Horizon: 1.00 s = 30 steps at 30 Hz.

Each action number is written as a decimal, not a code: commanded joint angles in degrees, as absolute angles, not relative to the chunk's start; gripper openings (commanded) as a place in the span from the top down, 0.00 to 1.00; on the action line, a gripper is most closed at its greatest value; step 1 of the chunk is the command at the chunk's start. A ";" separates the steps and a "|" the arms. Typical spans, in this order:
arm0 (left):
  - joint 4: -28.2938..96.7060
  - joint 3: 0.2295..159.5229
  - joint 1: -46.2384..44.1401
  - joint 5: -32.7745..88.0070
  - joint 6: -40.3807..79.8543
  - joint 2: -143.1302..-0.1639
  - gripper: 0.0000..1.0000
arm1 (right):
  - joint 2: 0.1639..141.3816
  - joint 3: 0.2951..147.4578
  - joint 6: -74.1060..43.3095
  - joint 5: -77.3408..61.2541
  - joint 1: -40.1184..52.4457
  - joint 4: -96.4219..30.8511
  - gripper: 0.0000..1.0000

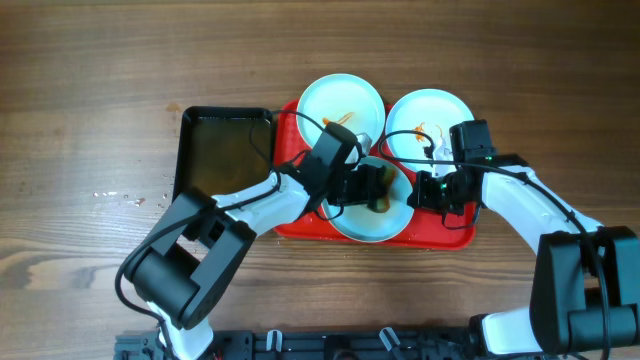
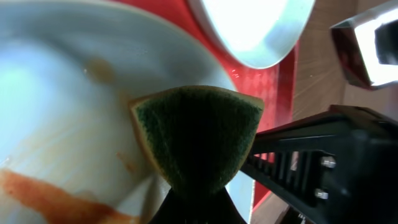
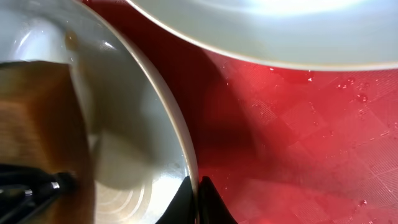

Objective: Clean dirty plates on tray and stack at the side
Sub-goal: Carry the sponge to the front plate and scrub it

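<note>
Three dirty plates lie on the red tray (image 1: 455, 233): one at the back left (image 1: 340, 100), one at the back right (image 1: 432, 112) and one at the front (image 1: 372, 225). Each back plate has orange streaks. My left gripper (image 1: 374, 187) is shut on a green and yellow sponge (image 2: 196, 134) held just over the front plate (image 2: 56, 106), beside an orange sauce smear (image 2: 43, 190). My right gripper (image 1: 428, 190) is shut on that plate's right rim (image 3: 180, 149), its fingertips (image 3: 194, 186) pinching the edge. The sponge also shows in the right wrist view (image 3: 31, 112).
A smaller black rectangular tray (image 1: 222, 150) lies against the red tray's left side. The wooden table (image 1: 100, 80) stretches around both trays. Water drops dot the red tray (image 3: 311, 124). A back plate (image 3: 280, 31) sits close above my right gripper.
</note>
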<state>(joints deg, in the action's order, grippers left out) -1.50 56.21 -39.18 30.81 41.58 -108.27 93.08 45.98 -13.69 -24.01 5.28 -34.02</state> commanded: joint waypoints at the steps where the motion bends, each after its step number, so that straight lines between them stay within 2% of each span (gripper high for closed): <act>1: 1.54 56.69 -39.11 27.94 42.48 -110.28 0.96 | 93.89 45.45 -13.67 -25.56 5.41 -33.91 0.96; 7: 13.28 56.69 -38.26 12.34 41.58 -109.30 0.96 | 93.89 45.45 -13.63 -25.56 5.41 -34.17 0.96; 12: 13.96 56.71 -37.34 6.48 37.69 -105.75 0.96 | 93.89 45.45 -13.63 -25.56 5.41 -34.13 0.96; 16: 12.45 56.82 -36.84 5.67 37.69 -103.83 0.96 | 93.89 45.45 -13.52 -25.56 5.41 -34.37 0.96; 23: 23.57 57.19 -35.92 2.55 30.46 -86.48 0.96 | 93.89 45.45 -13.50 -25.54 5.41 -34.33 0.96; 26: 30.63 57.19 -30.70 -5.76 30.20 -82.21 0.96 | 93.89 45.45 -13.50 -25.50 5.41 -34.35 0.96; 30: 35.90 56.73 -20.21 -6.07 27.29 -83.88 0.96 | 93.89 45.45 -13.50 -25.36 5.41 -34.30 0.96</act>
